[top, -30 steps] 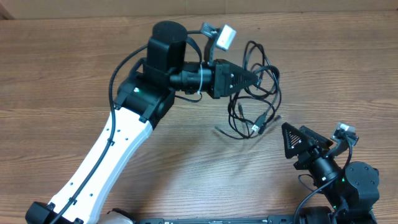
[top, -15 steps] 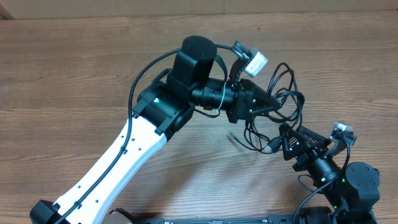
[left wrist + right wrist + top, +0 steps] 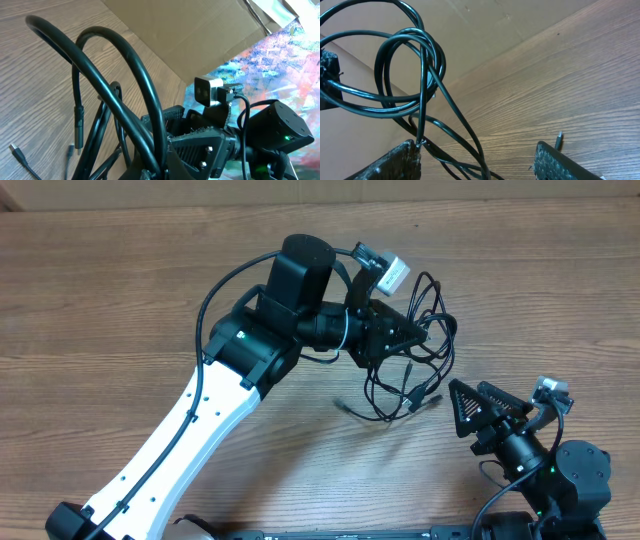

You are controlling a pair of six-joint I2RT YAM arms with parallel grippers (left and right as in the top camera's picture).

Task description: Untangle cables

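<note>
The cables (image 3: 410,385) are a tangle of thin black cords with small plug ends, at the right middle of the wooden table. My left gripper (image 3: 420,337) is shut on the tangle and holds part of it up, with loops hanging below and arching above. In the left wrist view the cables (image 3: 142,75) rise from the shut jaws (image 3: 160,167). My right gripper (image 3: 460,408) is open, just right of the hanging loops. In the right wrist view the cables (image 3: 427,42) hang between its spread fingers (image 3: 477,150), one strand passing behind the left finger.
A loose plug tip (image 3: 559,136) hangs in the air beyond the right finger. A brown cardboard wall (image 3: 200,35) stands along the table's far edge. The white left arm (image 3: 190,430) crosses the table's lower left.
My left gripper carried the tangle right and toward the right gripper, then swung back left a little. The right gripper has stayed in place and open.
</note>
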